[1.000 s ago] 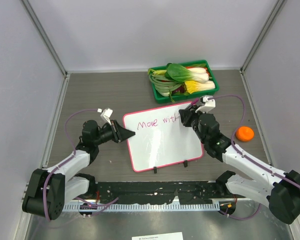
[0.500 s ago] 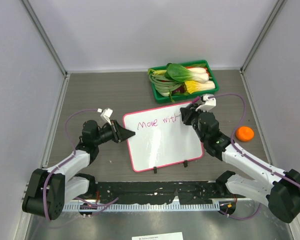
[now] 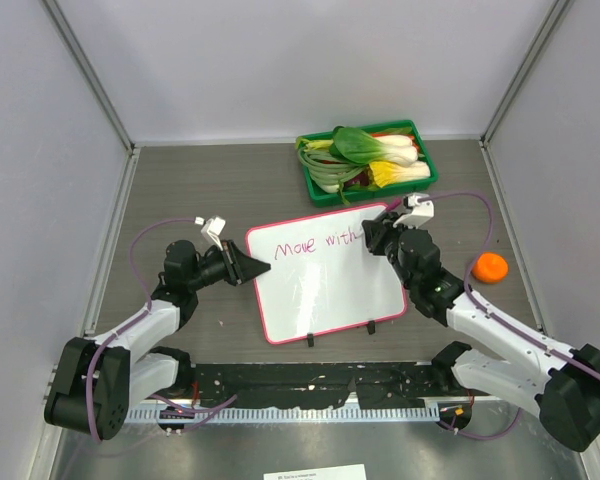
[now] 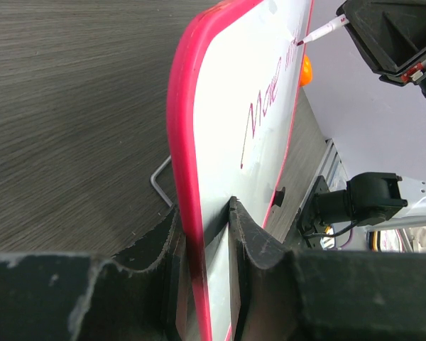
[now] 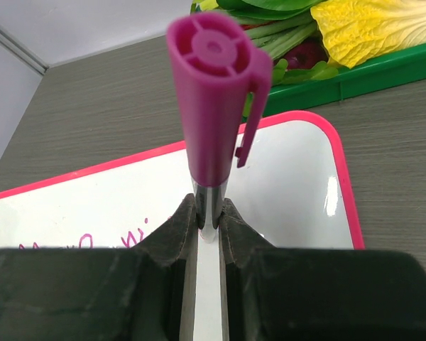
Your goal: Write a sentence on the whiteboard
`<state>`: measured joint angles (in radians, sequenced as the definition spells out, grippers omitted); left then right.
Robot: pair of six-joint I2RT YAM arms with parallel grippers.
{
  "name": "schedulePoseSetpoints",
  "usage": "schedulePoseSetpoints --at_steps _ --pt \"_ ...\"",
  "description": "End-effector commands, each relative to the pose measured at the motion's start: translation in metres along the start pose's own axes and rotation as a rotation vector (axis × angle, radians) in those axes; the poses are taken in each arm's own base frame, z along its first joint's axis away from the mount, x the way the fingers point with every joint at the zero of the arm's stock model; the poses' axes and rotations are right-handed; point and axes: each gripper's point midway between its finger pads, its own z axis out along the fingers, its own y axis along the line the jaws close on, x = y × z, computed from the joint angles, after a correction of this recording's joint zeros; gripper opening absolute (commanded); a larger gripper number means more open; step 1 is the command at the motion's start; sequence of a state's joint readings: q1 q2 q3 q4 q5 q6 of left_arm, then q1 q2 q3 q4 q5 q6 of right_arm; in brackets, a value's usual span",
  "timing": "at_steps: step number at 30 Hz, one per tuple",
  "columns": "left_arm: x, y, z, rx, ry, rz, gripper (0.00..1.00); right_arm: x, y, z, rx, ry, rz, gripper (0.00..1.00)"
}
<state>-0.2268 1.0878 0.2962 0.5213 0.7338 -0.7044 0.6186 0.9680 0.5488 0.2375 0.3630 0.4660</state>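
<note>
Between the clamped left jaws sits the whiteboard (image 4: 270,106) rim, while right jaws pinch a marker (image 5: 214,106)

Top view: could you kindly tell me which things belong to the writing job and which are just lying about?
Part of the job:
- whiteboard, clamped at its edge by the left gripper
- purple-capped marker, held by the right gripper

Just lying about:
- green tray of vegetables
- small orange object

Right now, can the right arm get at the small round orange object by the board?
Likely not for a grasp: the right hand is shut on the purple-capped marker at the pink-framed whiteboard. The small round orange object lies unobstructed beside that arm.
</note>
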Motion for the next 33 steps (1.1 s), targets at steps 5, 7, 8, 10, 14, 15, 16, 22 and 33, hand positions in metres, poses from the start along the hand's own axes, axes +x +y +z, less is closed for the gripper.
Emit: schedulePoseSetpoints --at_steps 5,7,8,10,14,15,16,22,33 --pt "0.004 0.026 -0.002 -0.103 -0.016 0.075 0.0 0.011 -0.011 -0.006 0.022 0.023 -0.009 0.01" --pt "0.004 0.026 -0.002 -0.103 -0.016 0.075 0.0 0.008 -0.01 -0.007 0.016 0.015 -0.003 0.01" --pt "0.004 0.027 -0.002 -0.105 -0.016 0.074 0.0 0.006 -0.009 -0.006 0.017 0.01 -0.002 0.01" --pt "0.004 0.026 -0.002 -0.103 -0.016 0.077 0.0 0.0 -0.005 -0.007 0.006 -0.004 0.009 0.01" --pt "0.004 0.027 -0.002 -0.105 -0.016 0.074 0.0 -0.02 0.006 -0.012 -0.029 -0.048 0.035 0.01" --pt "0.004 0.027 -0.002 -0.105 -0.015 0.076 0.0 -0.024 0.007 -0.012 -0.036 -0.061 0.051 0.01" --pt "0.004 0.026 -0.002 -0.102 -0.017 0.078 0.0 -0.031 0.011 -0.018 -0.057 -0.087 0.07 0.01" --pt "0.004 0.026 -0.003 -0.104 -0.017 0.078 0.0 -0.058 0.016 -0.041 -0.117 -0.195 0.15 0.01" --pt "0.005 0.025 -0.002 -0.097 -0.01 0.076 0.0 -0.048 0.016 -0.042 -0.123 -0.147 0.123 0.01"
